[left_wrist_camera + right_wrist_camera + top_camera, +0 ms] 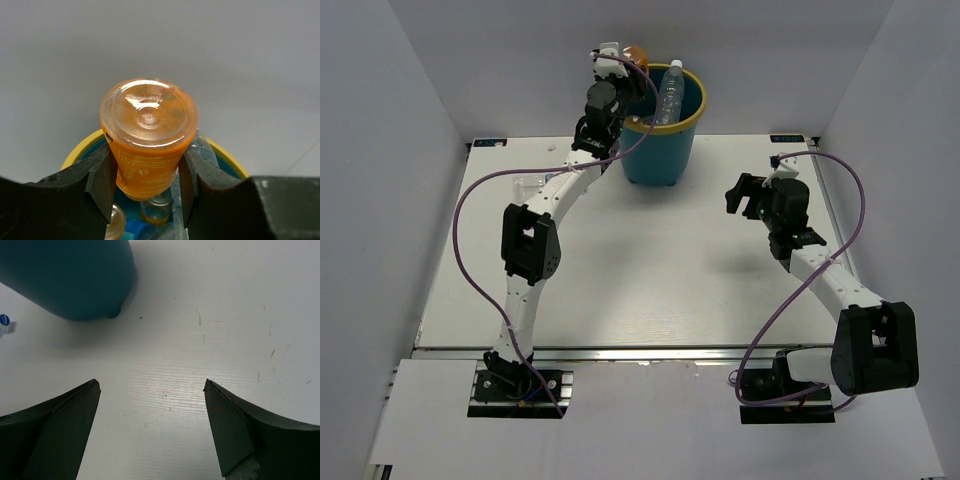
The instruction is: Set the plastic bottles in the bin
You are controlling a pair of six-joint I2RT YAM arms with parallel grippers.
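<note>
We pinch the stubby orange bottle (148, 130) in the left hand (145, 187) over the far bin (660, 160), so letting go should drop it in. Our right hand (151, 390) hangs spread and empty over the surface (210, 330).

orange bottle (148, 120) between the left gripper (148, 165) fingers (100, 185) is showing translucent orange, a paler glossy base and white print on its side. the fingers are showing matte black. below the hand, bin (80, 147) is showing teal inside with a yellow rim. clear bottle (670, 97) in it is showing a white cap. ahead of the right gripper (151, 382), table (200, 340) is showing white with faint grey scratches.
</note>
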